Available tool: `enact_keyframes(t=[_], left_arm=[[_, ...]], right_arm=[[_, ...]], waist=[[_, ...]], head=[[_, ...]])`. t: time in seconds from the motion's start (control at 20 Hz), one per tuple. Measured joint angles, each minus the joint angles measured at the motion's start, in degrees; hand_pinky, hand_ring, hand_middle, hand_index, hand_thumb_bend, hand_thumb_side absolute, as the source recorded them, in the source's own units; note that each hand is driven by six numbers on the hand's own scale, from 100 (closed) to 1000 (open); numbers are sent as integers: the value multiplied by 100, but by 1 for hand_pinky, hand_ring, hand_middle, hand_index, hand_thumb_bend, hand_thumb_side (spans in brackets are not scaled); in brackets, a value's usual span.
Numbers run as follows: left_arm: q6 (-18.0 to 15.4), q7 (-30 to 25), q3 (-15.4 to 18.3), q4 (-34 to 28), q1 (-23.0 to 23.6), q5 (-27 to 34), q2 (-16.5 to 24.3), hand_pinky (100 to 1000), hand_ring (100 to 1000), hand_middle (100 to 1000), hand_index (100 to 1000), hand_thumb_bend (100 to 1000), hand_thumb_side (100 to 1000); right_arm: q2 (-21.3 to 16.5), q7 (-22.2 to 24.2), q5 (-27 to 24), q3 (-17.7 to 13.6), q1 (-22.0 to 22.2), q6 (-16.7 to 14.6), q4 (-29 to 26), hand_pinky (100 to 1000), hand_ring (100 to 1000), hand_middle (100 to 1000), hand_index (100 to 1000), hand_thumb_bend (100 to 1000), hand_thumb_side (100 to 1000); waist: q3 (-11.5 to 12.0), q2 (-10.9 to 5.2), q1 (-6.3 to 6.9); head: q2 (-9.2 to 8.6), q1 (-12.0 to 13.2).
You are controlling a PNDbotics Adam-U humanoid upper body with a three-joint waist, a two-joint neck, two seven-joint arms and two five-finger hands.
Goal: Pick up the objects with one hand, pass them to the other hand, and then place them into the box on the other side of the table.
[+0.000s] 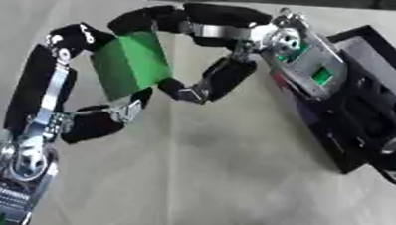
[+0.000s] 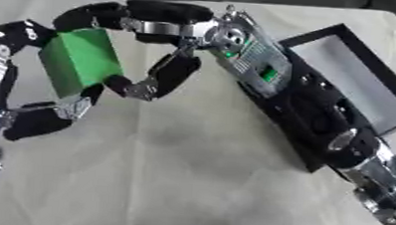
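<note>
Handover in the upper left of the frame: the green block (image 1: 131,65) hangs above the desk (image 1: 231,186), its long axis slanting down-left, left robot hand (image 1: 60,82) curled round it, right robot hand (image 1: 202,50) closing from its right; the box (image 2: 352,80) waits at right.

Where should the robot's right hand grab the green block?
Probably by the upper and lower edges on its right side. The green block is held by the left hand from the left, so the right hand reaching from the right finds that side free.
</note>
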Motion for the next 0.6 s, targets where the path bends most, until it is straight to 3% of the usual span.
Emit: enact_keyframes(t=[0.6], left_arm=[[-52, 50, -35, -15, -32, 99, 0, 780, 583, 458, 474, 100, 100]], right_arm=[[0, -11, 50, 1, -1, -40, 1, 1000, 1000, 1000, 1000, 100, 177]], waist=[[16, 5, 0]], head=[[-41, -7]])
